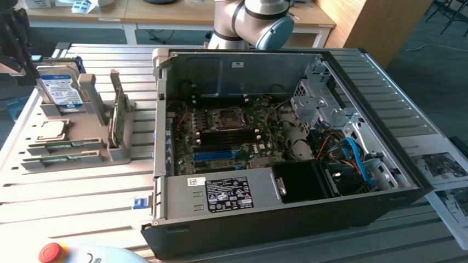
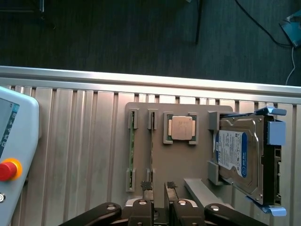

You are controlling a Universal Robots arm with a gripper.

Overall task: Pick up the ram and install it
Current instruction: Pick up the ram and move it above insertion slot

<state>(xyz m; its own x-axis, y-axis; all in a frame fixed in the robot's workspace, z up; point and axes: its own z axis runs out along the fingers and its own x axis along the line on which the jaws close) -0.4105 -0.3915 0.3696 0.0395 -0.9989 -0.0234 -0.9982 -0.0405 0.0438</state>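
A ribbed aluminium table [image 1: 80,203] carries everything, with wooden desks [image 1: 168,13] behind it. In the exterior view, in front of the grey parts holder [image 1: 117,154] and nearer the camera, lies a teach pendant [image 1: 91,255] with a red stop button [image 1: 52,252]. On the holder, two green boards rest on edge in side-by-side cradles. The outer ram stick [image 1: 62,160] runs along the holder's rim, with the inner ram stick [image 1: 64,145] just beside it. Next comes a CPU [image 1: 51,130] lying flat in its pocket, then a blue-labelled hard drive [image 1: 62,90] propped at the holder's far end. A taller green card [image 1: 117,118] stands upright on the holder's case-facing side. In the wrist view the gripper [image 2: 158,185] hangs over the holder's edge with its fingers [image 2: 147,186] parted. Bare grey holder shows between them and they grip nothing; they are nearest the end of the inner ram stick. To the exterior view's right of the holder sits the open computer case [image 1: 292,222], with its motherboard [image 1: 241,139], blue slot [image 1: 219,155] and power supply [image 1: 219,194] exposed. The robot arm [image 1: 256,19] rises behind the case, and printed papers [image 1: 446,170] lie farthest from the holder
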